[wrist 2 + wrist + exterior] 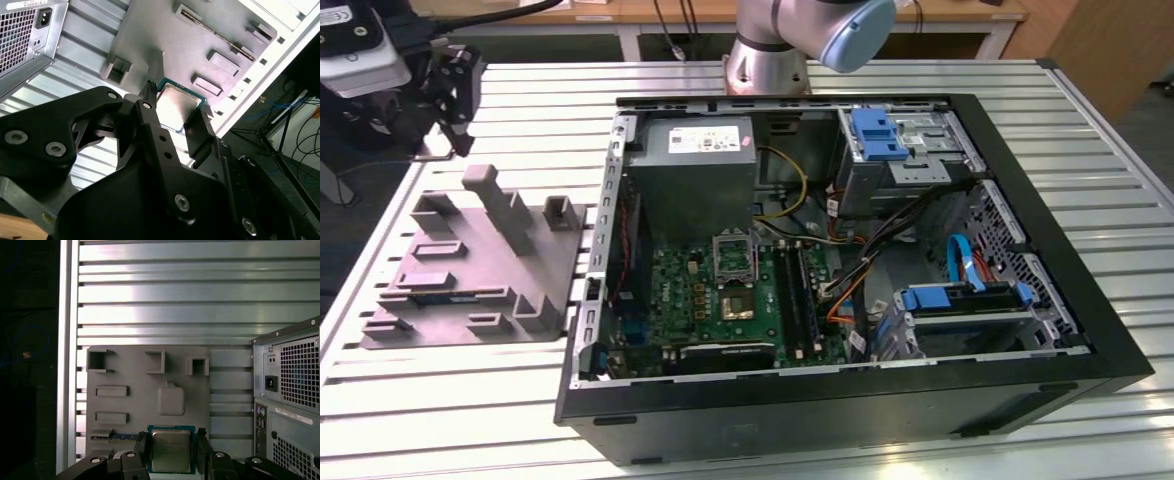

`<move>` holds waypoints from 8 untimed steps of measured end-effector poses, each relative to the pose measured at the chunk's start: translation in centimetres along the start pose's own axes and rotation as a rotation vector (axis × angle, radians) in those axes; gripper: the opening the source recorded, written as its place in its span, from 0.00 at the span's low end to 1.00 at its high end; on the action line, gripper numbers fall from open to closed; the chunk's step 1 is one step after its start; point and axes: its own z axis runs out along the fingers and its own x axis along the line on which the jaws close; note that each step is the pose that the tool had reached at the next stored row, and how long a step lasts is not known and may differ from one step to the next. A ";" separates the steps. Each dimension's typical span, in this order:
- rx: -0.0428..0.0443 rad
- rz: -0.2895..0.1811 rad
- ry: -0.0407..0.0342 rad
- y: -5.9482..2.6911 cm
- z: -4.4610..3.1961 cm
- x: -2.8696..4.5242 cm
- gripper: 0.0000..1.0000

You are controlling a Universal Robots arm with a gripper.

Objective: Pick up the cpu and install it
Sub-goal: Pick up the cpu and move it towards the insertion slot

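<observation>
End effector (171,442): pinching the cpu. One black finger (141,445) is against one edge of the chip and the other finger against the opposite edge. The second wrist view shows the same grip (176,107).
Cpu (171,450): small flat square, silver-grey lid with a blue-green rim, held flat between the fingers. In the second wrist view its lid (175,102) catches the light.
Where I have it: in the exterior view the end effector (447,88) hangs at the exterior view's left, above the far edge of the holder block and outside the computer case.
Holder block (145,380): grey moulded plastic with upright posts and shallow pockets, directly under the held chip in both wrist views (165,30). A square raised pad (171,400) on it is bare. In the exterior view the block (467,270) lies just beside the case.
Worktop (480,400): slatted aluminium, carrying both block and case.
Computer case (1107,340): black tower lying on its side with the panel off.
Motherboard (700,305): green, flat in the case floor.
Socket frame (731,250): silver rectangle with a dark centre on the motherboard, well apart from the end effector.
Power supply (700,160): grey box in the case, beyond the socket frame.
Arm (801,30): base stands behind the case.
</observation>
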 end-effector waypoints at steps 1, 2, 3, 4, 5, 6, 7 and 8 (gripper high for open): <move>0.0000 0.000 -0.0001 0.00 0.00 -0.15 0.47; 0.0000 0.000 0.0001 0.00 -0.02 -0.31 0.47; 0.0000 0.000 0.0000 0.01 -0.03 -0.57 0.47; 0.0001 0.000 0.0000 0.01 -0.04 -0.90 0.47; 0.0000 0.000 0.0000 0.02 -0.06 -1.26 0.47; 0.0001 0.000 0.0000 0.03 -0.07 -1.66 0.47; 0.0000 0.000 0.0000 0.04 -0.09 -2.07 0.47; 0.0000 0.000 0.0000 0.04 -0.11 -2.49 0.47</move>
